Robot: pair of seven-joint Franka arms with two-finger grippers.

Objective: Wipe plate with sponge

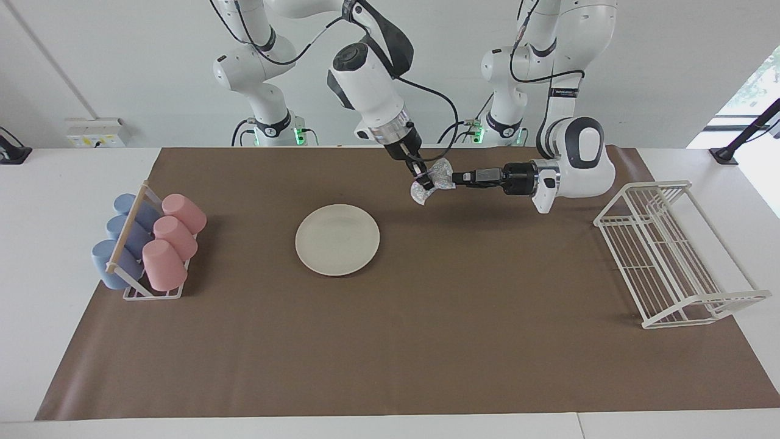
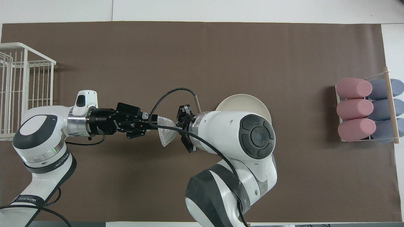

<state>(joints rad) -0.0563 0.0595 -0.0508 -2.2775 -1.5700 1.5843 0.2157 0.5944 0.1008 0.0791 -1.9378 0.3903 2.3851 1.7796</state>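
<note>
Here, right gripper (image 1: 422, 181): closed tight on the sponge (image 1: 437, 172), pinching it from above at a slant; it is held in the air over the brown mat (image 1: 426, 353).
Right arm: comes down from its base at the 11 o'clock corner of the facing view and, in the overhead view, its big white wrist covers the near part of the plate (image 2: 246, 101).
Left gripper (image 1: 456, 178): level with the sponge and reaching in sideways, its tip right at the sponge's edge; whether it grips the pad or is apart from it cannot be told.
Left arm: stretched out flat above the mat, pointing toward 9 o'clock in the facing view.
Sponge: a crumpled silvery, glittery pad hanging between the two grippers, clear of the mat, with one lobe drooping below the right gripper; seen from the facing camera it is at about 2 o'clock from the plate.
Plate: round, cream-white and bare, lying flat on the mat near the middle of the counter (image 1: 36, 256), touched by nothing.
Cup rack (image 1: 131, 247): at 9 o'clock from the plate in the facing view, at the right arm's end, holding three pink and three blue cups on their sides.
Wire rack (image 1: 670, 256): white, at 3 o'clock from the plate, at the left arm's end of the mat.
</note>
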